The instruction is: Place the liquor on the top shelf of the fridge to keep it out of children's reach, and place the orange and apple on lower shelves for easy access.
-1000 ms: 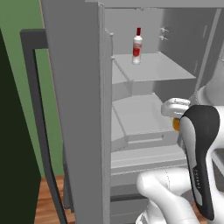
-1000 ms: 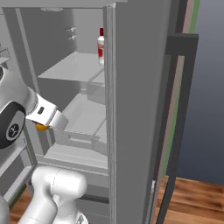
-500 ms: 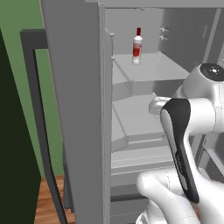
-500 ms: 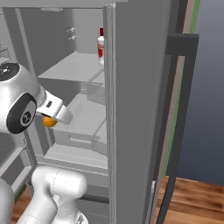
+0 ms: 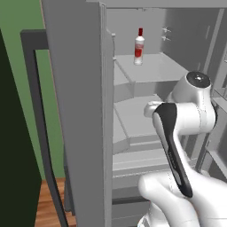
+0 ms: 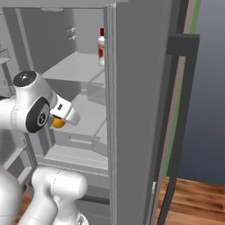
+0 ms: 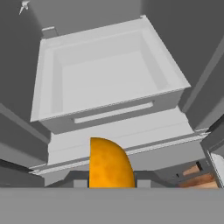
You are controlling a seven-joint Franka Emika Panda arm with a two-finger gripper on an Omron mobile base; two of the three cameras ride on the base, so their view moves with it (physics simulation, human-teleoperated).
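Note:
The fridge stands open. The liquor, a slim bottle with a red cap, stands upright on the top shelf. My gripper is shut on the orange and hovers in front of the fridge cavity, at the height of the lower shelves. Just beyond and below the orange, an empty box-like grey drawer lies open. The apple is out of view.
The wide grey fridge door stands to the right of the cavity, another door panel to the left. Narrow door racks hang at the far right. A dark frame and wooden floor flank the fridge.
The arm has swung toward the fridge cavity with the orange still in the gripper, and the hand now sits closer to the drawer. The liquor has not moved.

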